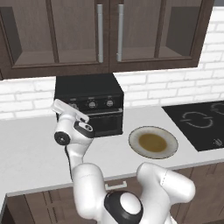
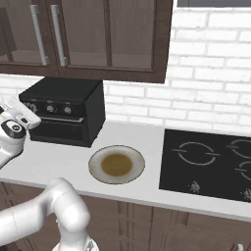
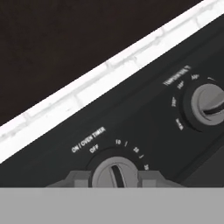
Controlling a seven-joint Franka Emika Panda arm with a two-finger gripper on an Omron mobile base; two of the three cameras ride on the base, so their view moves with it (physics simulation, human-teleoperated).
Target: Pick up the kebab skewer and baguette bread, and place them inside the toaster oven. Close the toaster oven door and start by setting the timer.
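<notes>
Closest to hand camera: timer knob (image 3: 114, 173), grey, marked ON / OVEN TIMER and OFF with numbers round its arc, flanked left and right by gripper (image 3: 114, 179) fingertips (image 3: 74, 178); jaws narrow, set round the knob, contact not confirmed. Second knob (image 3: 209, 104) further along same panel, under a temperature scale. Left base view: toaster oven (image 1: 89, 89) black, on white counter (image 1: 26, 148) against brick wall, toaster oven door (image 1: 104, 123) up and shut, gripper at left end of knob panel. Round plate (image 1: 168, 151) with brown centre just right of oven, black cooktop (image 1: 199, 120) beyond. Right base view: oven side wall and part of cooktop width shown. Kebab skewer and baguette bread not located; oven interior hidden behind dark door.
</notes>
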